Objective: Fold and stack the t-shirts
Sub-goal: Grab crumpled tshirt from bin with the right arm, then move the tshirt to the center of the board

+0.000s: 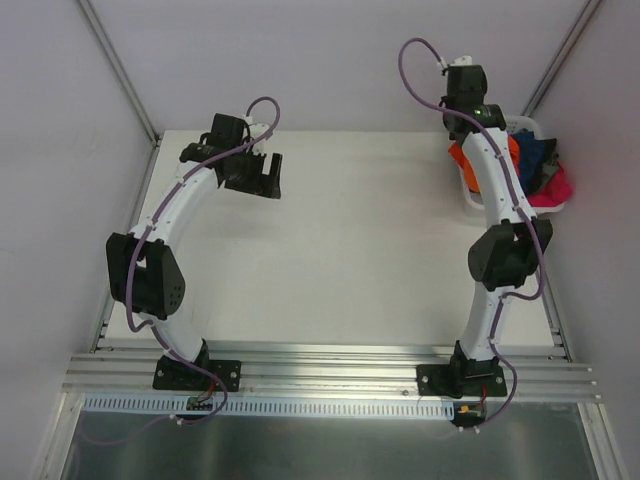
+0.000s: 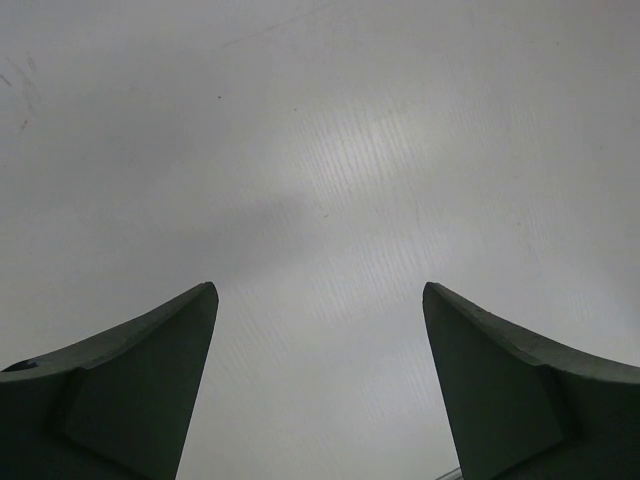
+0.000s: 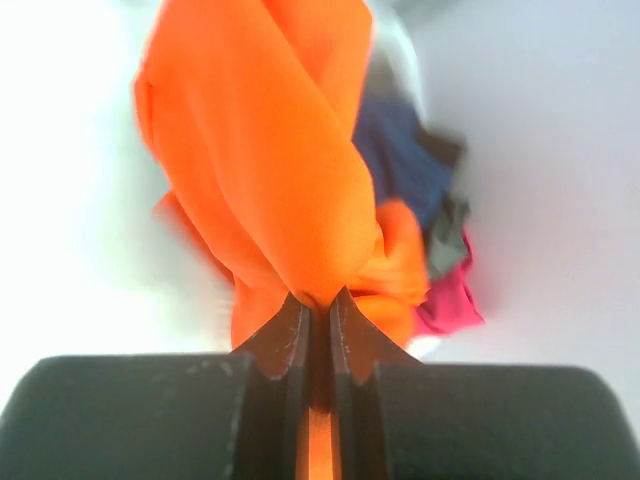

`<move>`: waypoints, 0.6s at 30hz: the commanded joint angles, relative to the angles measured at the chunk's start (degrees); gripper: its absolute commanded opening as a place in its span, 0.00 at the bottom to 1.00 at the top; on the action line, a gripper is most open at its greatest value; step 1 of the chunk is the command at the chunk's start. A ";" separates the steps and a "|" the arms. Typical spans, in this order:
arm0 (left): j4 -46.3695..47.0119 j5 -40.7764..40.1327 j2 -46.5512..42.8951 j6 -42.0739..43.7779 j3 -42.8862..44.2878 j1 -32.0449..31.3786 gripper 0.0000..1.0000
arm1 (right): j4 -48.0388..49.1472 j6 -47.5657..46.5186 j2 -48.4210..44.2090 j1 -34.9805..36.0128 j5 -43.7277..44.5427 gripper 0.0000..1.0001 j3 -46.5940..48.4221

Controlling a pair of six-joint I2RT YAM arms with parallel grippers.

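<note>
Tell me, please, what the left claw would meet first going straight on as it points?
Probably the white table; nothing else shows ahead of the open left claw, though depth is unclear.

I count two arms, left arm (image 1: 180,200) and right arm (image 1: 497,170); one basket (image 1: 468,197); at least four shirts showing: orange shirt (image 3: 270,160), navy shirt (image 3: 405,150), grey-green shirt, pink shirt (image 3: 450,295).

Right wrist: blown-out white left of jaws; orange t-shirt (image 3: 270,180) pinched in them, background blurred, perhaps motion. Left wrist: grey, faint glare ahead.
</note>
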 commanded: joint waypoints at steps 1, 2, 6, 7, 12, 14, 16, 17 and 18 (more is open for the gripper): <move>0.23 -3.30 -0.26 -0.64 0.20 -0.20 0.84 | 0.92 0.31 -10.59 9.11 -2.26 0.01 3.30; 0.75 -4.36 -0.35 -0.64 0.29 -0.20 0.81 | -0.13 0.57 -11.99 10.79 -5.58 0.01 4.96; 1.90 -8.58 -1.14 -4.06 0.30 0.68 0.74 | -1.63 3.02 -15.24 18.53 -15.77 0.01 7.34; 1.90 -8.85 -1.49 -4.42 0.12 1.20 0.77 | -1.20 4.34 -16.04 20.28 -17.64 0.01 7.43; 2.16 -11.31 -2.54 -4.78 0.03 1.65 0.99 | -4.01 8.57 -16.66 22.50 -19.42 0.01 7.28; 2.25 -12.01 -3.07 -4.69 0.38 1.74 0.99 | -4.36 8.31 -19.11 22.15 -17.75 0.01 -2.89; 2.34 -12.28 -3.68 -4.78 0.99 1.82 0.99 | -5.76 8.14 -20.78 20.92 -19.84 0.25 -12.63; 2.34 -12.02 -3.86 -4.95 1.26 1.91 0.99 | -9.42 8.05 -20.62 20.57 -22.99 0.55 -14.52; 2.34 -12.01 -3.95 -5.04 1.61 2.00 0.99 | -10.33 8.74 -20.70 20.30 -24.24 0.72 -16.45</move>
